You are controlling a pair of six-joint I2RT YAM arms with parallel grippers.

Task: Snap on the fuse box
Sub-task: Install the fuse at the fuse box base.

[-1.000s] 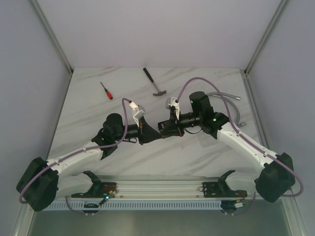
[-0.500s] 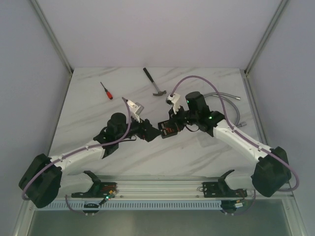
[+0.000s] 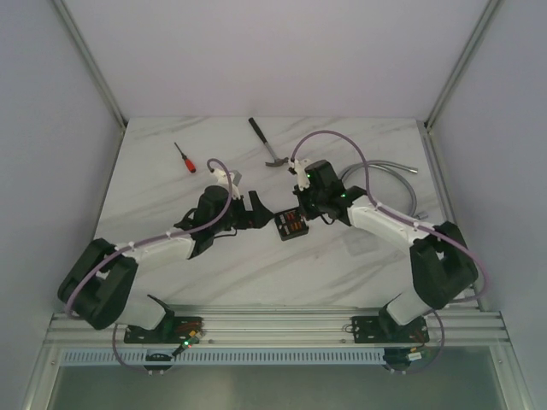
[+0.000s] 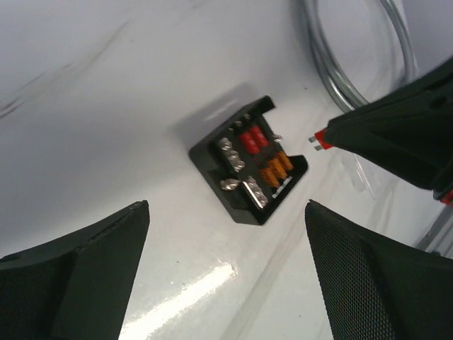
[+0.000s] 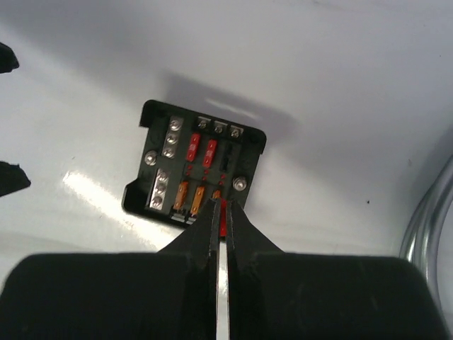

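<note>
Right wrist view: right jaws are pressed together, clamped on a red fuse (image 5: 224, 218), with only a sliver of red showing between the black fingers (image 5: 205, 237). Just ahead of the tips, the fuse box (image 5: 195, 166) lies flat and open on the table (image 5: 340, 85). Can't tell if the fuse touches the box. From the left wrist view the fuse (image 4: 322, 139) looks apart from the box (image 4: 248, 170), with two small metal prongs sticking out.

Left jaws are wide apart and hold nothing. The box sits ahead of them and roughly centred between the mesh-textured pads (image 4: 368, 276).

Step, as a judgement: seating a fuse, not yet in. The next move calls for lining the prongs up with a free slot and pressing straight down. The left jaws are free to steady the box, which is light and likely to skid on the glossy table. A clear cover lies on the table, to the right of the box.

Box: squarish black moulded plastic with two red fuses, orange ones beside them, silver screw strips and one dark slot that looks empty. Table: white, marble-veined, shiny.

Beyond the right jaws there's a coiled, ribbed metal hose (image 3: 385, 171). Farther off lie a hammer (image 3: 269, 143) and a red-handled screwdriver (image 3: 185, 158).
</note>
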